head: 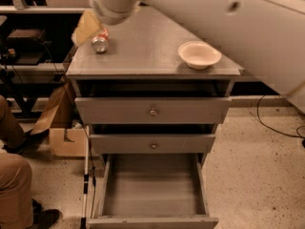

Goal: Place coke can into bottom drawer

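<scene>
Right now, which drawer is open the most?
The bottom drawer: it is pulled far out, its grey floor showing. The top drawer and middle drawer barely stick out. The gripper is above the cabinet top, next to the coke can.

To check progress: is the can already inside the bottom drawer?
No, the can is on the cabinet top, right by the gripper, and the open bottom drawer shows only bare floor.
</scene>
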Controlling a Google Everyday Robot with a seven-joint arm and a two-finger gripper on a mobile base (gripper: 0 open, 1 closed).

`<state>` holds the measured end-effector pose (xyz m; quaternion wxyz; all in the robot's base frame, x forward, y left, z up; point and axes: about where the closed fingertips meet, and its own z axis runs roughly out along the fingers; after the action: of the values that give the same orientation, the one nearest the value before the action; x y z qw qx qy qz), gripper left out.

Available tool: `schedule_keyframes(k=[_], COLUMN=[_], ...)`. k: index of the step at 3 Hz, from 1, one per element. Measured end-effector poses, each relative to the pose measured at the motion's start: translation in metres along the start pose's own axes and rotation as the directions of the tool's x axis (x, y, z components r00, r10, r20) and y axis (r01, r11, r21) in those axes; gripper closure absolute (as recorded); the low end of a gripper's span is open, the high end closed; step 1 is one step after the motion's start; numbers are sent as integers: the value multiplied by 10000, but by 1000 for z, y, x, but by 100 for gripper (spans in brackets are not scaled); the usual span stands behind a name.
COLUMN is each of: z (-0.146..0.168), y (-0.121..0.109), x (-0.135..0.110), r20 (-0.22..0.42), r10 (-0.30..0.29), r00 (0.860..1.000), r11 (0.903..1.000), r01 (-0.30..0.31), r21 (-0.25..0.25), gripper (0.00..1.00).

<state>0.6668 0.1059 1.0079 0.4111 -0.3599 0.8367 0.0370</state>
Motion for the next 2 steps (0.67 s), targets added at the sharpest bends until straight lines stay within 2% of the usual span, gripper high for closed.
schedule_keyframes(k=[1, 2], z=[54, 111], y=[7, -7], x=[-18, -20], r20=[-565, -1514], r10=[589, 1780], r00=[9967, 9723], r11=[9981, 9840], r01=[-597, -1752], r21=[-135, 319], gripper=[0, 0])
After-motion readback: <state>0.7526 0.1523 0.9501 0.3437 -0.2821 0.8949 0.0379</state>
